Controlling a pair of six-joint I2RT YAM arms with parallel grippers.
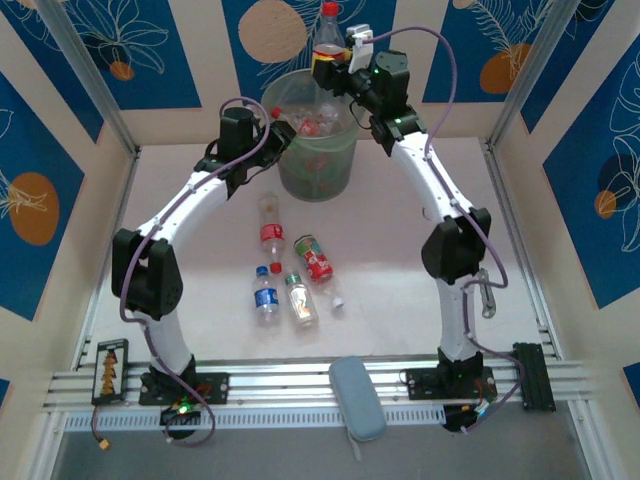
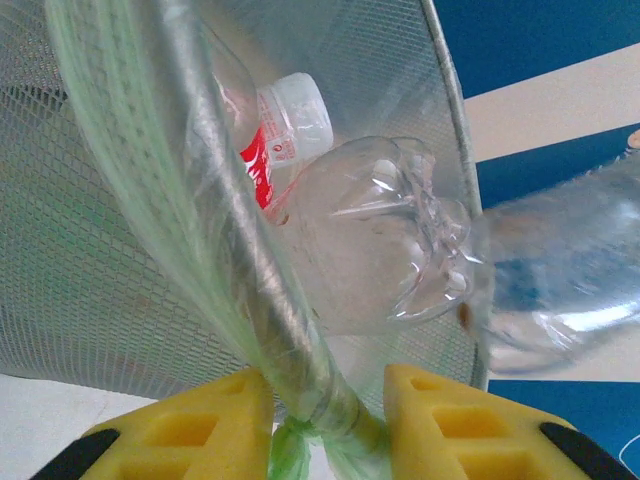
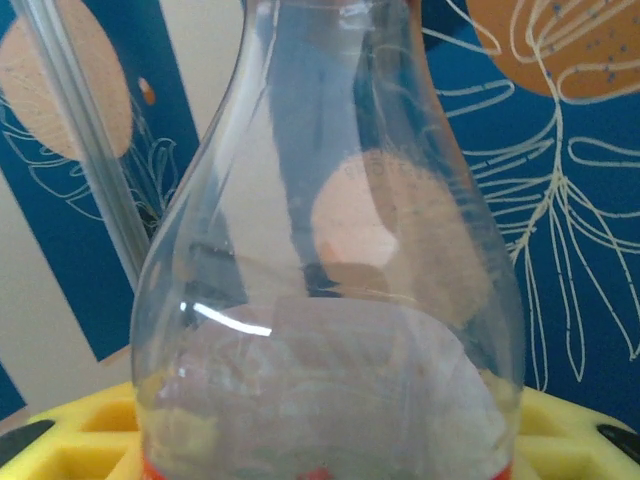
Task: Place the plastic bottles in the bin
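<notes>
Blue wall panels with orange discs and white leaf lines close in a white table (image 1: 400, 250). The right gripper (image 1: 330, 68) hangs above the far rim of the bin (image 1: 318, 160). Its yellow fingers (image 3: 60, 440) are clamped on an upright clear held bottle (image 1: 327, 40) with a red cap. The left gripper (image 1: 278, 128) sits at the bin's left rim. In its wrist view the yellow pads (image 2: 190, 435) stand on either side of the green rim, which fills the gap, so it looks pinched. Through the bin wall show a red-labelled bottle with a white cap (image 2: 290, 120) and a clear bottle base (image 2: 390, 230). On the table nearer the arm bases lie a clear red-labelled bottle (image 1: 268, 225), a red can (image 1: 316, 258), a blue-labelled bottle (image 1: 265, 298) and a green-and-white bottle (image 1: 300, 300). A grey-blue pad (image 1: 357, 397) lies at the near edge.
</notes>
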